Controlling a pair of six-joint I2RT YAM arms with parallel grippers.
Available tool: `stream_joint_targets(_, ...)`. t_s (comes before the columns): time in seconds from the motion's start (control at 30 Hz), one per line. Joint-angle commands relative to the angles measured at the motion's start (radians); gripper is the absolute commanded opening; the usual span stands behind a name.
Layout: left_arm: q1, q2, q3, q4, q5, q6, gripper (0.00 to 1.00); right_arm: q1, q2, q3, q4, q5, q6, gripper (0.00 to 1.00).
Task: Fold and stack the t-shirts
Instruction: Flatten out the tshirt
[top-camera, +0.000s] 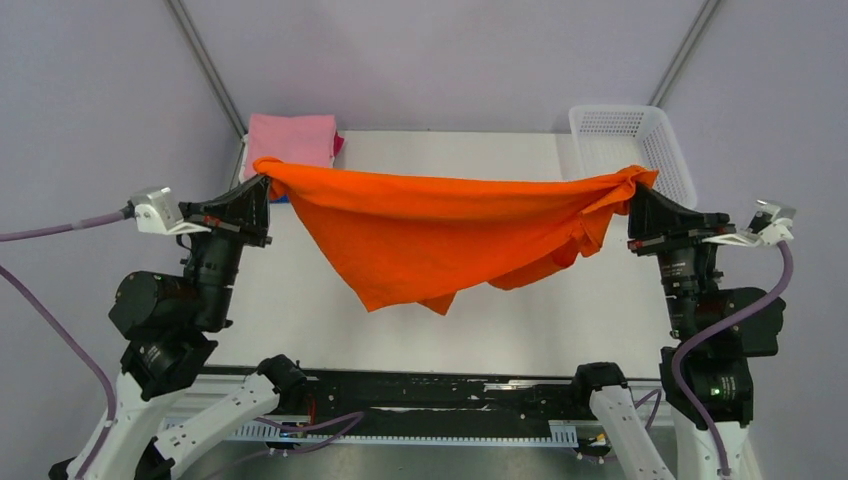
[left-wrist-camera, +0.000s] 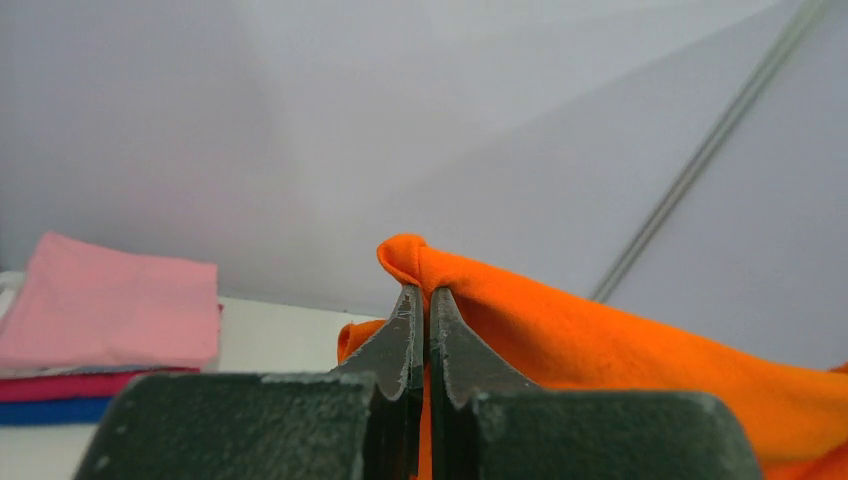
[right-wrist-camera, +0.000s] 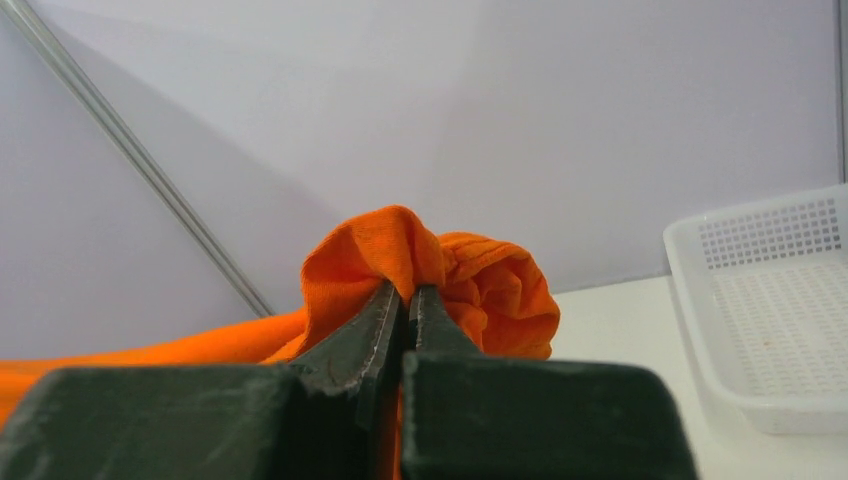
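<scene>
Sleeves and collar of the bright orange short-sleeved cotton tee (top-camera: 440, 235) are lost in bunched folds. It hangs sagging, its long axis running from the left gripper (top-camera: 262, 185) to the right gripper (top-camera: 640, 188), each clamped tight on a gathered corner. Behind the left gripper, a folded light pink tee (top-camera: 292, 138) is partly hidden.

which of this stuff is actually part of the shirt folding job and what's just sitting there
Part of the job:
orange tee, held up over the table
folded stack: pink tee, magenta tee, blue tee

Just sitting there:
white mesh basket, far right corner
</scene>
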Motion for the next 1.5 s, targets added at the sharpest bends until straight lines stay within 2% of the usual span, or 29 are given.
stream_joint_targets(0.0,-0.005,0.139,0.008,-0.055,-0.278,0.015,0.0,0.003,0.035,-0.092,-0.028,-0.032,0.058,0.02)
stream_joint_targets(0.1,0.022,0.277,-0.039,-0.099,-0.417,-0.066,0.0,0.001,0.064,-0.213,-0.073,0.014,0.101,0.05)
stream_joint_targets(0.17,0.117,0.358,-0.076,-0.146,-0.355,-0.163,0.0,0.001,0.094,-0.299,-0.112,0.1,0.131,0.06)
stream_joint_targets(0.2,0.209,0.418,-0.093,-0.165,-0.244,-0.193,0.0,0.002,0.116,-0.349,-0.12,0.126,0.145,0.07)
stream_joint_targets(0.23,0.249,0.45,-0.128,-0.162,-0.19,-0.231,0.0,0.001,0.144,-0.395,-0.119,0.151,0.159,0.11)
stream_joint_targets(0.27,0.316,0.524,-0.147,-0.127,-0.1,-0.24,0.06,0.001,0.178,-0.433,-0.118,0.176,0.181,0.16)
stream_joint_targets(0.3,0.338,0.567,-0.184,-0.098,-0.051,-0.245,0.17,-0.001,0.226,-0.46,-0.114,0.193,0.193,0.18)
stream_joint_targets(0.33,0.367,0.649,-0.195,-0.035,-0.036,-0.244,0.37,-0.002,0.278,-0.471,-0.109,0.21,0.195,0.2)
stream_joint_targets(0.37,0.378,0.694,-0.194,-0.016,-0.024,-0.248,0.41,-0.005,0.329,-0.466,-0.113,0.232,0.197,0.27)
stream_joint_targets(0.4,0.392,0.774,-0.183,-0.002,-0.008,-0.25,0.48,-0.007,0.374,-0.448,-0.123,0.253,0.199,0.4)
stream_joint_targets(0.43,0.397,0.811,-0.151,-0.003,-0.002,-0.255,0.57,-0.006,0.411,-0.425,-0.139,0.281,0.201,0.65)
stream_joint_targets(0.47,0.402,0.869,-0.129,-0.037,0.005,-0.261,0.87,-0.007,0.438,-0.397,-0.16,0.31,0.207,0.8)
stream_joint_targets(0.53,0.405,0.906,-0.058,-0.106,0.011,-0.28,0.98,-0.007,0.463,-0.336,-0.211,0.343,0.214,0.99)
stream_joint_targets(0.6,0.405,0.892,-0.03,-0.134,0.038,-0.269,1.0,-0.007,0.46,-0.308,-0.228,0.309,0.192,1.0)
stream_joint_targets(0.73,0.4,0.796,-0.044,-0.248,0.181,-0.301,1.0,0.034,0.437,-0.303,-0.224,0.103,0.137,1.0)
stream_joint_targets(0.83,0.341,0.699,-0.198,-0.247,0.329,-0.345,1.0,0.15,0.458,-0.314,-0.225,0.048,0.102,1.0)
stream_joint_targets(0.93,0.233,0.614,-0.332,-0.295,0.358,-0.39,1.0,0.275,0.526,-0.317,-0.216,-0.004,0.083,0.96)
stream_joint_targets(1.03,0.076,0.589,-0.411,-0.382,0.379,-0.432,1.0,0.365,0.65,-0.297,-0.214,0.016,0.059,0.89)
stream_joint_targets(1.13,-0.019,0.592,-0.488,-0.409,0.431,-0.469,0.99,0.407,0.787,-0.254,-0.212,0.017,0.039,0.8)
stream_joint_targets(1.2,-0.078,0.599,-0.507,-0.43,0.441,-0.483,0.96,0.416,0.869,-0.219,-0.211,0.072,0.035,0.73)
stream_joint_targets(1.47,-0.113,0.696,-0.531,-0.402,0.447,-0.462,0.82,0.416,1.097,-0.14,-0.198,0.176,0.046,0.64)
